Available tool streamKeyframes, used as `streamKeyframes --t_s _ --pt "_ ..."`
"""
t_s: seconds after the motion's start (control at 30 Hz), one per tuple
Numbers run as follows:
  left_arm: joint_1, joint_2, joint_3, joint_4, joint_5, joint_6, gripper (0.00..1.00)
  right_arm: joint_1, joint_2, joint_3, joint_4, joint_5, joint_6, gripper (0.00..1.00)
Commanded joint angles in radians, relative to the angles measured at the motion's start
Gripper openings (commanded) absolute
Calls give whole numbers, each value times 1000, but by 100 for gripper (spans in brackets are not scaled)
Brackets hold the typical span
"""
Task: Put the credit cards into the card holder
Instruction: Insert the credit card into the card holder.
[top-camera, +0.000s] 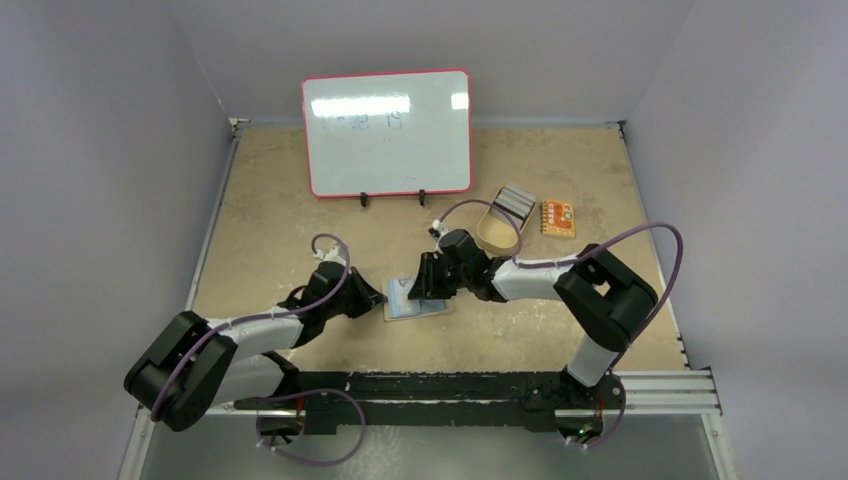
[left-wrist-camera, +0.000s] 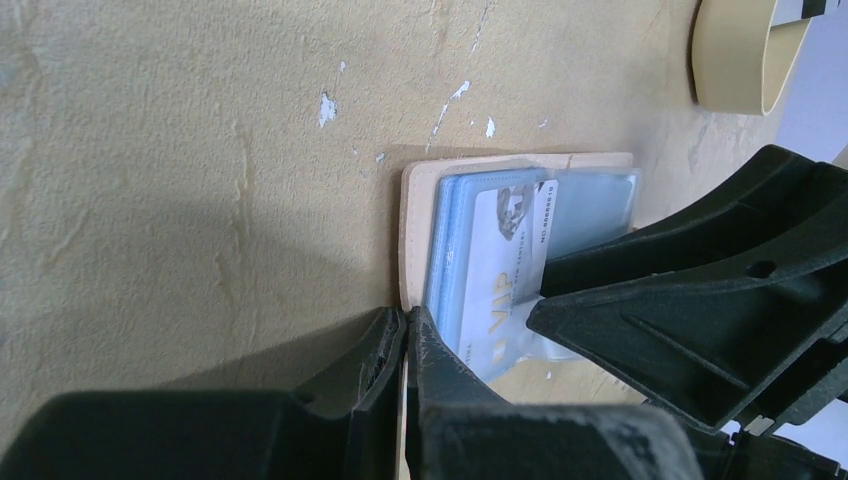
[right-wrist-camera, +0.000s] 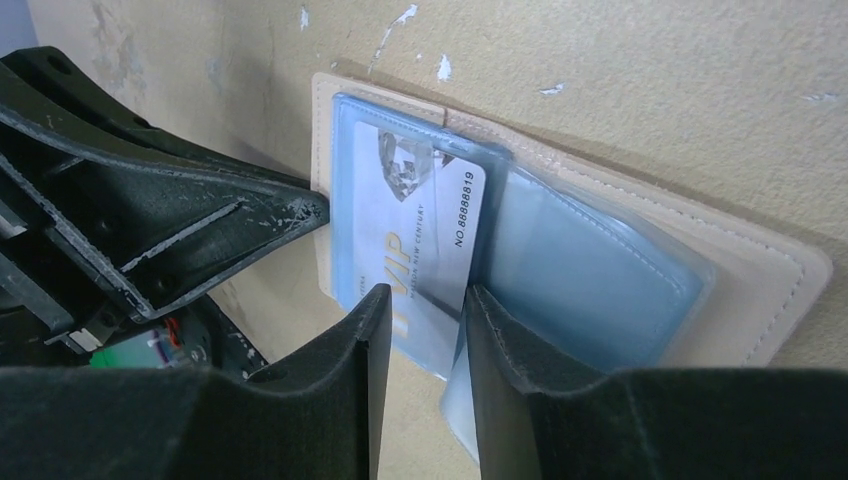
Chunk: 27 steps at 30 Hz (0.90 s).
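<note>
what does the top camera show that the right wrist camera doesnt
The top view, not the right wrist: the whiteboard, the tan dish with more cards at its far rim, an orange item beside it. The right wrist, not the top view: the VIP print and number on the card. Both: the open wallet with the left gripper and right gripper at it.

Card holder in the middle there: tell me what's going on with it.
Both arms are working on the open card holder. The left gripper is closed on its edge, apparently steadying it. The right gripper has its fingers part open over a white VIP card, the card's far end lying over the clear sleeves; whether it is inside one yet, I cannot tell. More cards sit at the tan dish farther back.
</note>
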<state>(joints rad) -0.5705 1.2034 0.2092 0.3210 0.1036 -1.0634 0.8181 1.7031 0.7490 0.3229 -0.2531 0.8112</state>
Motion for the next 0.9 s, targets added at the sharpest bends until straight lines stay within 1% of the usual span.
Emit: streamKeyframes --t_s 0.0,0.13,0.23,0.3,0.37,0.6,0.7,0.77,0.87 --pt "-5 -6 25 -22 -1 19 0 22 -23 83 -101 -66 -94 36" --pt "-5 -25 32 -53 -12 29 0 18 -90 94 -224 26 -121 38" --pt "-5 -30 35 -52 -13 31 0 17 -114 114 -280 61 -149 38" --pt "-5 -26 35 -48 -14 28 0 18 -115 125 -256 82 -142 37" --pt "-5 -22 31 -43 -11 26 0 19 -96 127 -233 64 -121 40" --pt "-5 -19 32 -45 -3 31 0 21 -19 150 -200 80 -98 46" --pt "-5 -12 41 -40 9 33 0 22 8 163 -185 55 -98 47" --pt "-5 -4 41 -32 12 33 0 25 17 161 -158 28 -90 46" --pt "-5 6 50 -30 17 41 0 39 14 158 -114 -29 -89 36"
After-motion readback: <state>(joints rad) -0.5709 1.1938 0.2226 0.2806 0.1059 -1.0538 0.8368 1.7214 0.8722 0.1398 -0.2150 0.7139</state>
